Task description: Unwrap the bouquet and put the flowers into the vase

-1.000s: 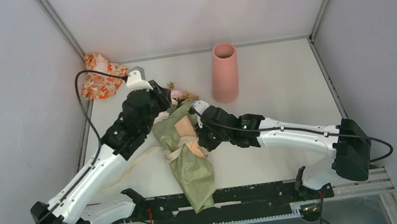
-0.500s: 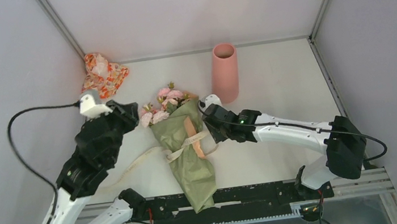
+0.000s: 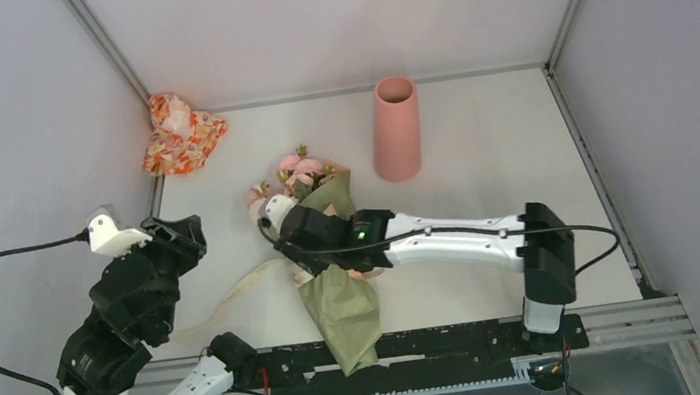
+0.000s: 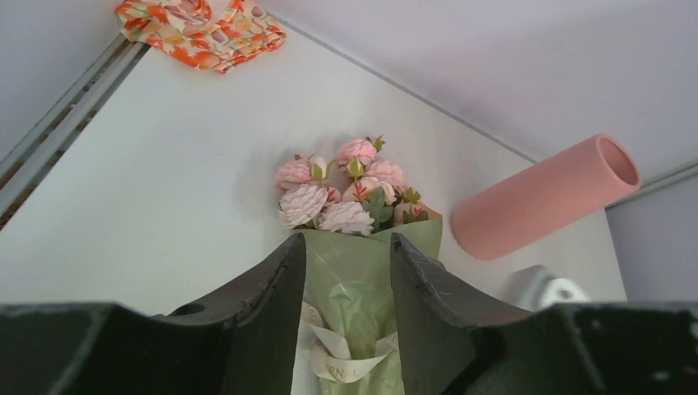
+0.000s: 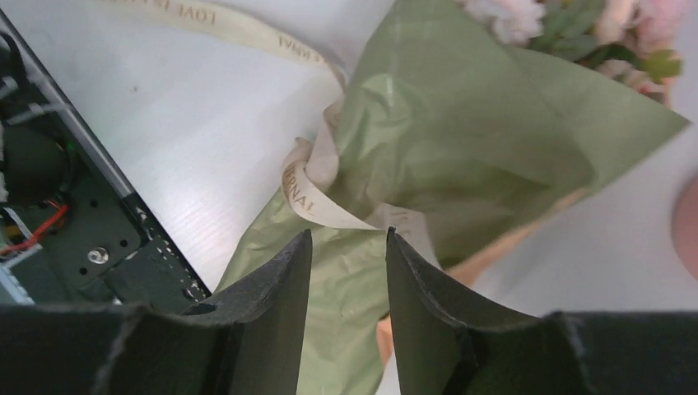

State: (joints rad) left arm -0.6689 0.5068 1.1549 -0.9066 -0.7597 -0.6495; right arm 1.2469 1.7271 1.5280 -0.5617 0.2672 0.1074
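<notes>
The bouquet [image 3: 341,304] lies on the table, an olive-green paper cone with its narrow end toward the rail. Its pink flowers [image 3: 295,174] point toward the back wall. A cream ribbon [image 5: 304,185] is still knotted round the cone, and its tail [image 3: 237,294] trails left. My right gripper [image 3: 302,262] hangs open just over the cone below the knot, with green paper showing between its fingertips [image 5: 347,234]. My left gripper [image 3: 179,234] is raised at the left, open and empty, clear of the bouquet [image 4: 354,271]. The salmon vase [image 3: 396,129] stands upright at the back.
An orange-and-white floral bundle [image 3: 179,133] sits in the back left corner. The black rail [image 3: 425,344] runs along the near edge. Grey walls close in both sides and the back. The right forearm [image 3: 451,235] stretches across the table in front of the vase.
The left arm has pulled away from the flowers to the left and toward the rail, uncovering them. The right gripper has opened and swung left across the bouquet's middle.
</notes>
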